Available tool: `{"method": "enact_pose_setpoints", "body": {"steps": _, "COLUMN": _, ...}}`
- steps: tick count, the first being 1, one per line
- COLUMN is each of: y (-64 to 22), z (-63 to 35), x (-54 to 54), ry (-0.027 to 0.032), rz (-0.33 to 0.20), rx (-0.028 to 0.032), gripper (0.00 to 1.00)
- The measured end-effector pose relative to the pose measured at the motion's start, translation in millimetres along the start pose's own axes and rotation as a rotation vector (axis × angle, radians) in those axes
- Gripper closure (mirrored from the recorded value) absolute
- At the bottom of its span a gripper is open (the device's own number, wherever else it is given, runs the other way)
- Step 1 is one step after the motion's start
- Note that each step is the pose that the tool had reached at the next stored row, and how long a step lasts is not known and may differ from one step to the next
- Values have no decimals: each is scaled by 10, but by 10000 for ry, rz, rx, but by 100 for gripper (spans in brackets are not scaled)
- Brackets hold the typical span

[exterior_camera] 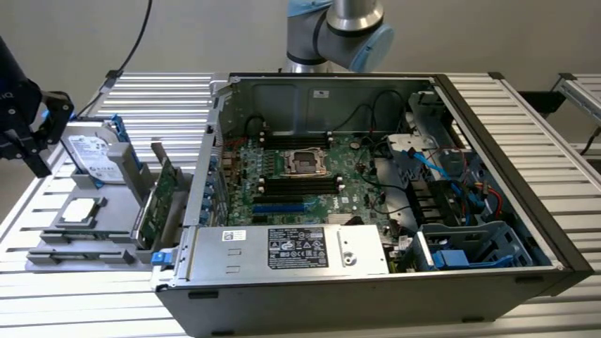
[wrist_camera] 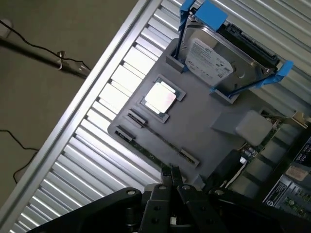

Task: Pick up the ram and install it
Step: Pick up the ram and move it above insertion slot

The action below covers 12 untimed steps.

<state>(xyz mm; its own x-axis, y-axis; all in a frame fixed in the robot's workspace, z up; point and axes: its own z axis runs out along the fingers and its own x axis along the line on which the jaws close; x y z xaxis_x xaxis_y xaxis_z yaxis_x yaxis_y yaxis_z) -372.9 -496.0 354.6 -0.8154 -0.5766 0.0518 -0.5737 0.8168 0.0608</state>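
Slatted metal table: grey tray with ram, open case.

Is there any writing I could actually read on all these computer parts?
No text can be read.
The power supply label: print too small.
The hard drive label: blurred.
The sticker inside the computer case: too small.

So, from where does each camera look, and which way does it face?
Exterior view: set high off the arm, looking down into the open computer case; the arm's upper joints show behind it.
Wrist view: on the wrist, looking down at the grey tray; the shut gripper shows.
Both show the tray and its hard drive.
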Motion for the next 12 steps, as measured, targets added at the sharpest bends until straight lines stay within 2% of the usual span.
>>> {"method": "enact_pose_setpoints", "body": {"steps": 5, "y": -1, "z": 13, "x": -1, "ry": 40, "rz": -907, "rx": 49, "gripper": 89}}
{"method": "enact_pose_setpoints", "body": {"steps": 12, "y": -5, "z": 81, "x": -4, "ry": 72, "rz": -2180, "rx": 141, "gripper": 89}}
